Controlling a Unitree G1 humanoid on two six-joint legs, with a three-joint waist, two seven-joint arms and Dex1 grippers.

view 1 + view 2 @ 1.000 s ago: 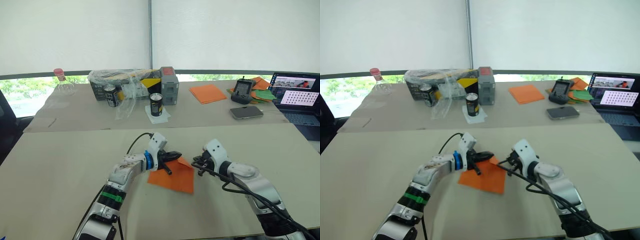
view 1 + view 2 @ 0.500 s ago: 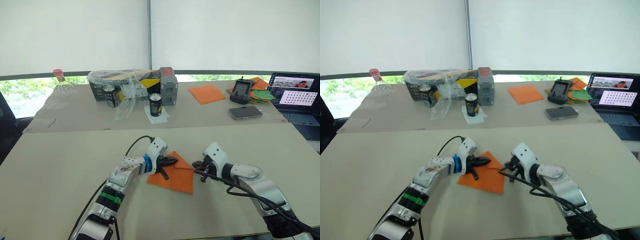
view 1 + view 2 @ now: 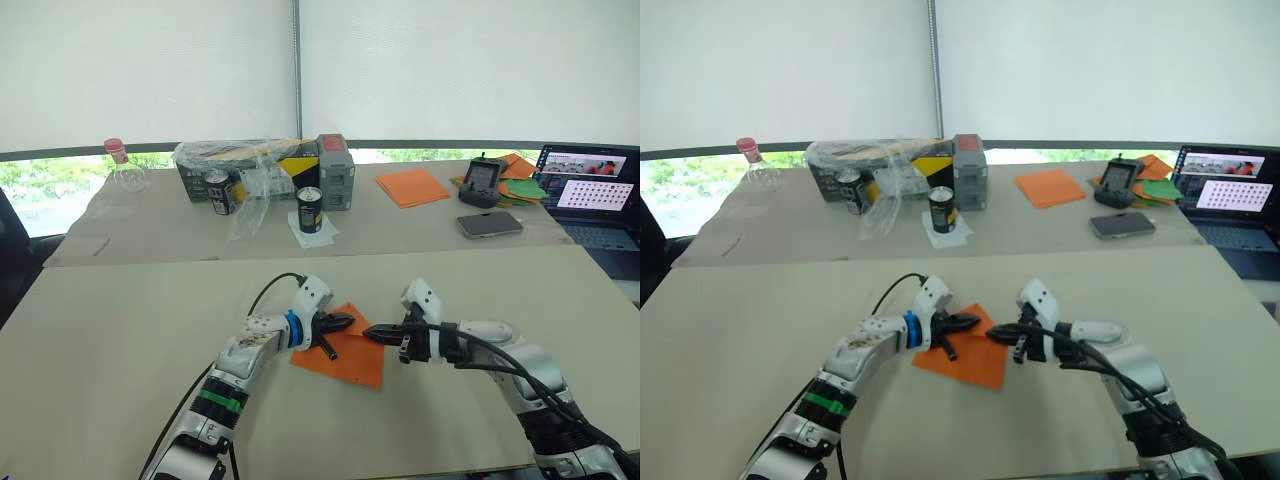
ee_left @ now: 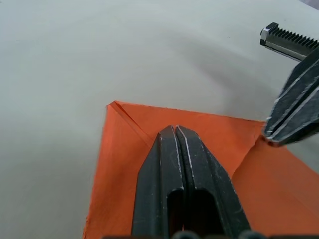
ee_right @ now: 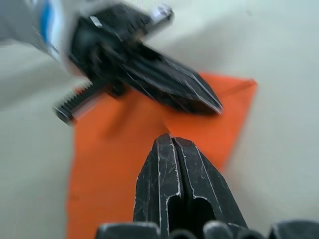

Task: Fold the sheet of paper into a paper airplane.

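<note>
Pressing the paper [image 3: 340, 352] flat on the bench [image 3: 120, 340], our left gripper [image 3: 345, 322] and right gripper [image 3: 372, 333] meet tip-to-tip over its far corner, both sets of fingers closed and empty.

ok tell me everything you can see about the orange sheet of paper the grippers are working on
The sheet of paper is thin, bright orange, lying flat on the beige table. Its far corners are folded in along diagonal creases to a point. The left gripper, fingers shut, rests over the fold; the right gripper, also shut, meets its right edge.
</note>
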